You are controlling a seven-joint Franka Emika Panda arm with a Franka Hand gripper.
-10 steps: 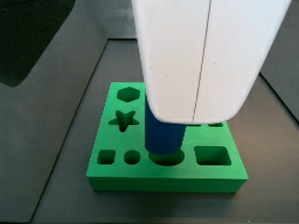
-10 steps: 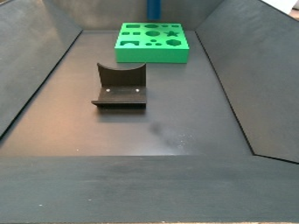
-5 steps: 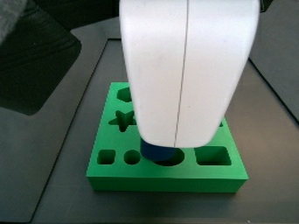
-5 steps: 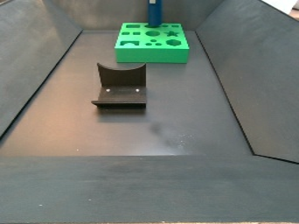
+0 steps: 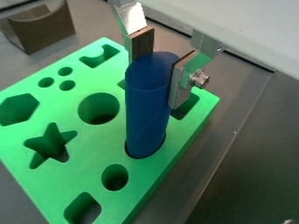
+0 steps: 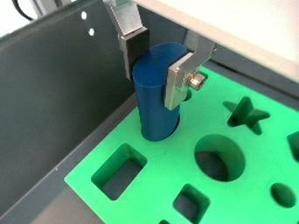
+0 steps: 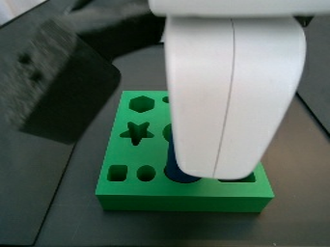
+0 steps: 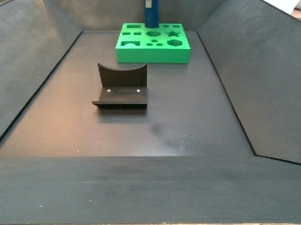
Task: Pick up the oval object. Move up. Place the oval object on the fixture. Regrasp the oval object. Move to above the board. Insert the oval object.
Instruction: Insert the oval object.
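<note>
The oval object (image 5: 149, 109), a blue peg, stands upright with its lower end in a hole near the edge of the green board (image 5: 47, 109). My gripper (image 5: 163, 66) is shut on the peg's top, one finger on each side. This also shows in a wrist view (image 6: 162, 66). In a side view the white gripper body (image 7: 233, 87) hides most of the peg (image 7: 180, 174) over the board (image 7: 129, 185). The dark fixture (image 8: 121, 86) stands apart from the board (image 8: 153, 44), nearer the camera. It is bare.
The board's other holes, among them a star (image 5: 49, 144), a hexagon (image 5: 20, 107) and a large circle (image 5: 100, 107), are open. A dark bin wall (image 6: 47, 87) runs close beside the board's edge by the peg.
My gripper has moved down with the peg. The peg's lower end has gone from just above the board into the hole.
</note>
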